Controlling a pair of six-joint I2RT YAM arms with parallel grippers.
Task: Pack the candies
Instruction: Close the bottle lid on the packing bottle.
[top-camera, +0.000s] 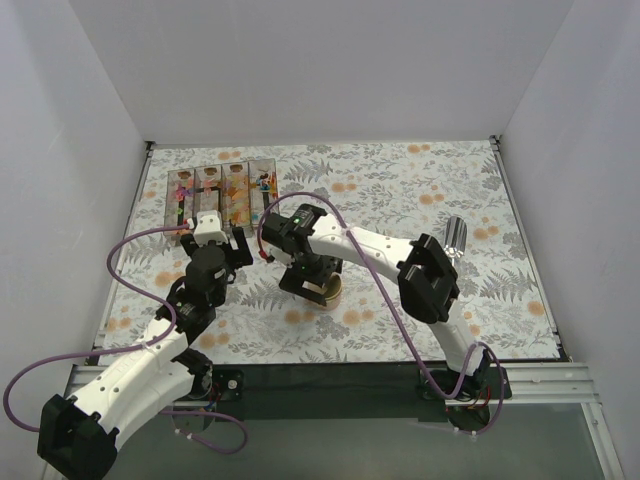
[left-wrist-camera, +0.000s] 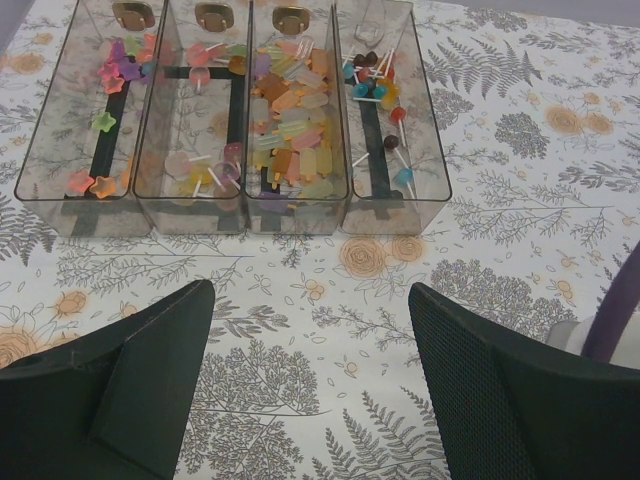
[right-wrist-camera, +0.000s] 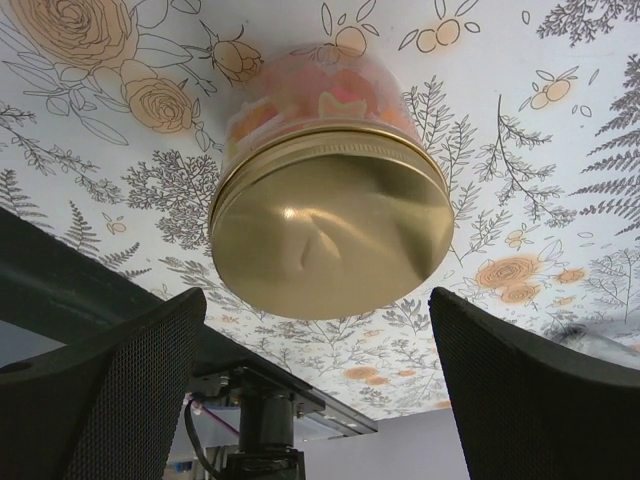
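Four clear bins (top-camera: 222, 193) stand side by side at the far left of the table and hold the candies. In the left wrist view they hold star sweets (left-wrist-camera: 100, 122), round lollipops (left-wrist-camera: 200, 172), popsicle-shaped sweets (left-wrist-camera: 295, 120) and small ball lollipops (left-wrist-camera: 375, 88). My left gripper (left-wrist-camera: 310, 300) is open and empty, just in front of the bins (left-wrist-camera: 250, 205); it also shows in the top view (top-camera: 212, 240). A glass jar with a dented gold lid (right-wrist-camera: 330, 235) stands closed, with orange and pink candies (right-wrist-camera: 320, 95) inside. My right gripper (right-wrist-camera: 318, 300) is open above the jar (top-camera: 326, 290), not touching it.
A grey metal scoop lies at the right of the flowered tablecloth (top-camera: 420, 190). White walls enclose the table on three sides. The right arm (top-camera: 380, 250) reaches across the middle. A purple cable (left-wrist-camera: 615, 320) shows at the right of the left wrist view.
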